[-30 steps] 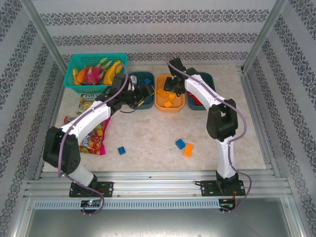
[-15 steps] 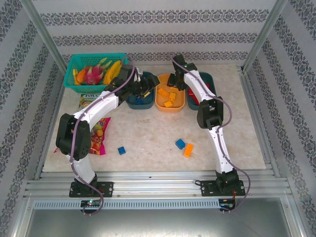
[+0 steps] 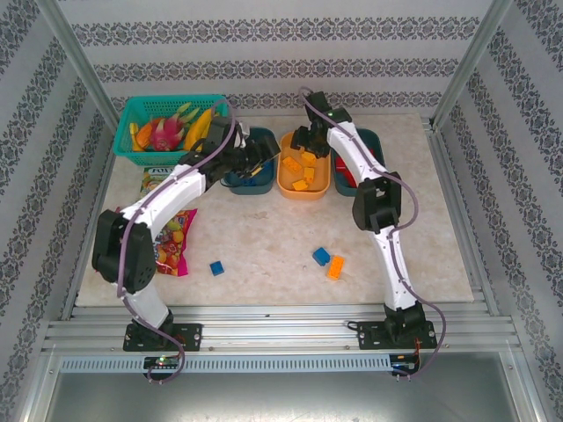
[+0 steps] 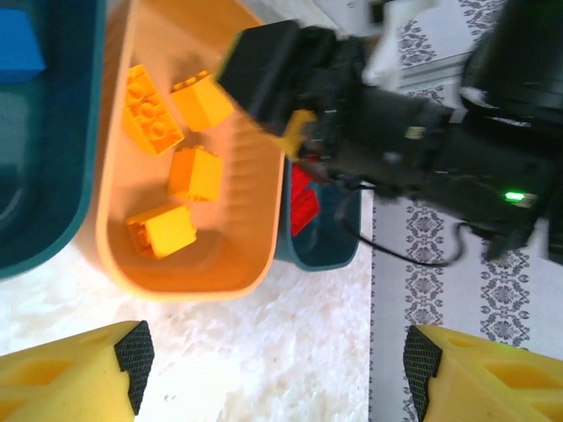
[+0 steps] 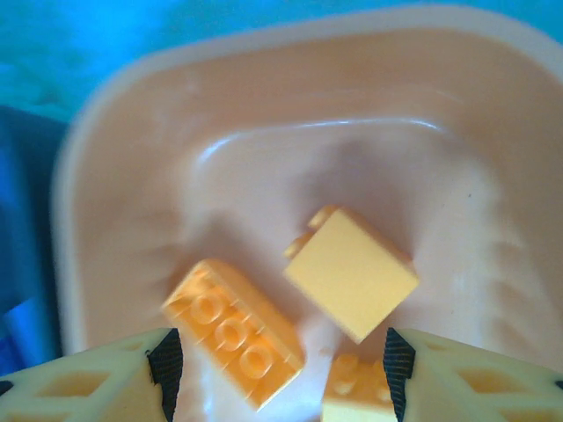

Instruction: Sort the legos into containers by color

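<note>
Hovering your right gripper (image 5: 280, 365), agape and empty, over the orange tub (image 5: 422, 97) at the table's (image 3: 264, 237) far edge | orange bricks (image 5: 352, 272) are lying inside | left gripper (image 4: 278, 365) is gaping too.

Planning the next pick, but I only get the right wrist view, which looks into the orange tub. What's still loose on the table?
Observer: Three: a lone blue brick toward the left, and a second blue brick beside an orange brick right of centre.
Operator: Is the left arm carrying anything?
Observer: No. The left gripper is near the left teal tub, jaws open, nothing between them.
Operator: Where are the reds?
Observer: Red bricks lie in the right teal tub.
</note>
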